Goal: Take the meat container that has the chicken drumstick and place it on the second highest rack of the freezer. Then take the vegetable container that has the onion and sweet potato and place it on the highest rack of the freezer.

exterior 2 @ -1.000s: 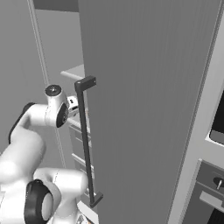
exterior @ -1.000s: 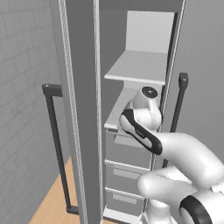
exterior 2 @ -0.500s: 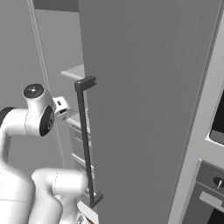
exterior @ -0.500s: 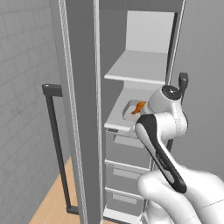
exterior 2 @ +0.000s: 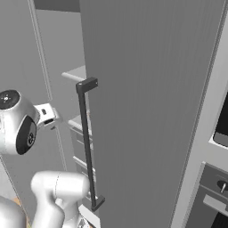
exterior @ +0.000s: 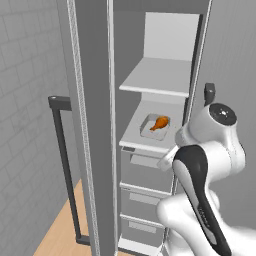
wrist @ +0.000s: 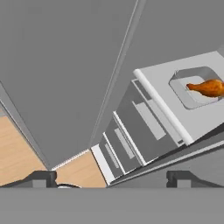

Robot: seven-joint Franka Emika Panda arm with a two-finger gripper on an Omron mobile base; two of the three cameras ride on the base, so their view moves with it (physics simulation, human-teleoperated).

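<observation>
On the second-highest rack (exterior: 150,141), the meat container (exterior: 154,127) with the drumstick (exterior: 159,122) already sits in place. Gripper (wrist: 111,178) is outside the freezer, fingers spread wide, holding nothing; container lies up-right of the fingertips in hand view. Vegetable container isn't visible, so I judge fetching it comes next.

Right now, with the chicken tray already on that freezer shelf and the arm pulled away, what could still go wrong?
1. The meat container sits near the front edge of its rack, so a swinging arm might nudge it off.
2. The arm is folded tightly between the freezer opening and the open door; turning away, it may clip the door or its handle.
3. The hand looks open and empty, and the vegetable container is still to fetch; the highest rack stays bare.
</observation>
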